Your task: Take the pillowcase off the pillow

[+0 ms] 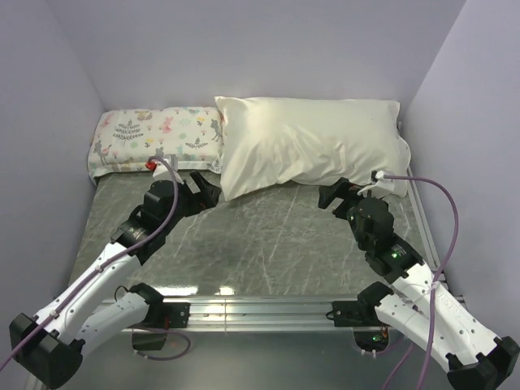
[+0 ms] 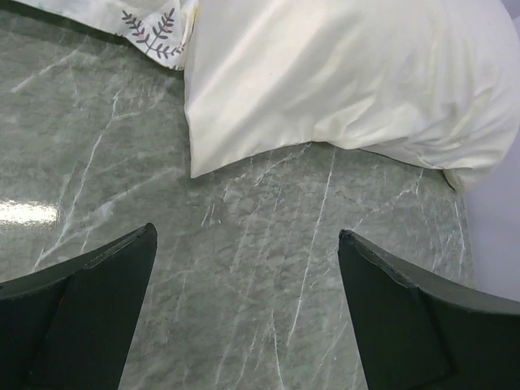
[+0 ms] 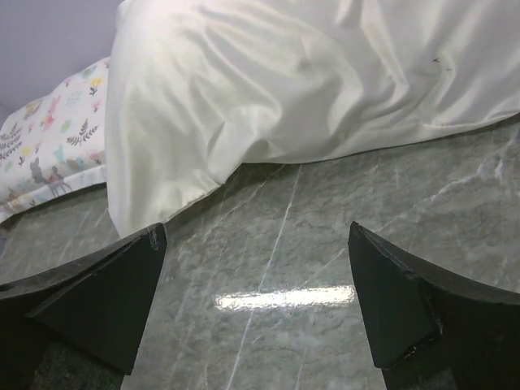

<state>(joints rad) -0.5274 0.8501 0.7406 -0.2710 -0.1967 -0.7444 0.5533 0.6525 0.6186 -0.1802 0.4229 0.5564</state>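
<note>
One cream pillowcase (image 1: 309, 142), stuffed plump, lies at far right of green marble table (image 1: 268, 244). Whiter bit at its right end is maybe pillow (image 2: 479, 172). One animal-print pillow (image 1: 154, 134) touches its left end. Two grippers near its front edge, not touching it: left gripper (image 2: 245, 236) and right gripper (image 3: 256, 231), jaws spread wide, holding nothing.

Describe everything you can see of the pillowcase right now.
The pillowcase is plain cream-ivory fabric with a slight sheen, plump and full, lightly creased. It lies at the back of the marble-look table, slightly skewed, its left end against the printed pillow, its right end near the side wall. Its near-left corner lies flat and limp. The left gripper and right gripper sit just short of it, jaws open, not touching.
</note>
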